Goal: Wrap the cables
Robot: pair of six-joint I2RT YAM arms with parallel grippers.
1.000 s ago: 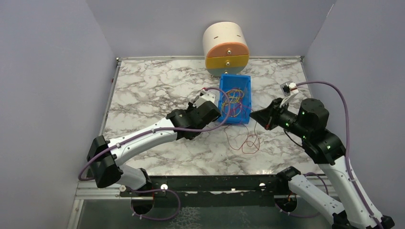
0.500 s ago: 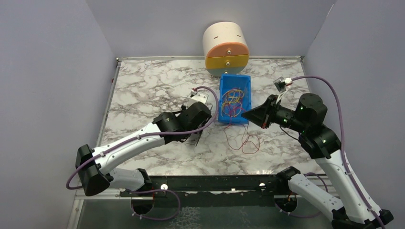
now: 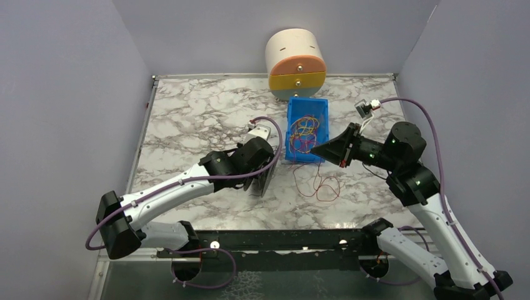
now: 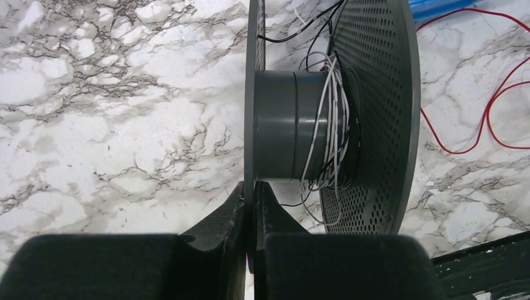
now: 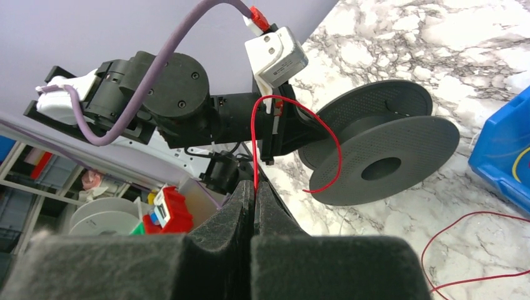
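Two end effectors are at work, and both are closed. The left end effector clamps the thin flange of a black perforated plastic spool, held on edge over the white marble table; whether the spool touches the table cannot be told. A few white and black wires sit loosely wound on its grey hub. The right end effector has its fingers pressed together on a thin red wire, which rises from the tips and curls in an arc. More of it lies in loose loops on the table near the spool. A blue plastic bin of tangled coloured wires stands just beside the spool, its near corner under the right end effector. A cream cylindrical drawer unit sits behind it.
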